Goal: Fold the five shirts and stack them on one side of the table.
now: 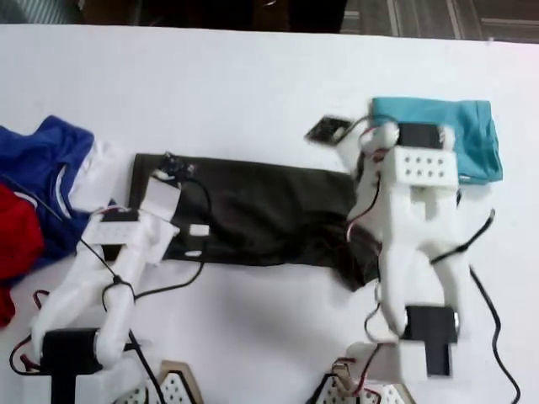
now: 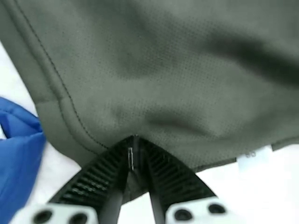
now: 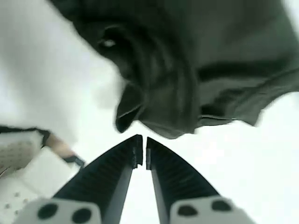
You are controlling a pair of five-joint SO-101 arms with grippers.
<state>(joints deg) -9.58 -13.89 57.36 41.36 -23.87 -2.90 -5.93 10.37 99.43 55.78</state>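
The dark shirt (image 1: 253,215), a finely dimpled knit with a stitched hem, lies as a long flat band across the middle of the smooth white counter (image 1: 253,76). The left jaws are pressed together on its hem at the band's left end. The right jaws, closed to a thin slit and holding nothing, sit just short of its rumpled, bunched right end. A folded teal shirt (image 1: 473,139) lies at upper right. A crumpled blue shirt (image 1: 38,164) and a red shirt (image 1: 15,236) lie at far left.

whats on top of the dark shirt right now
The left end effector is shut on the hem of the dark shirt at its left end. The right arm hangs over the shirt's right end, so anything lying there is hidden.
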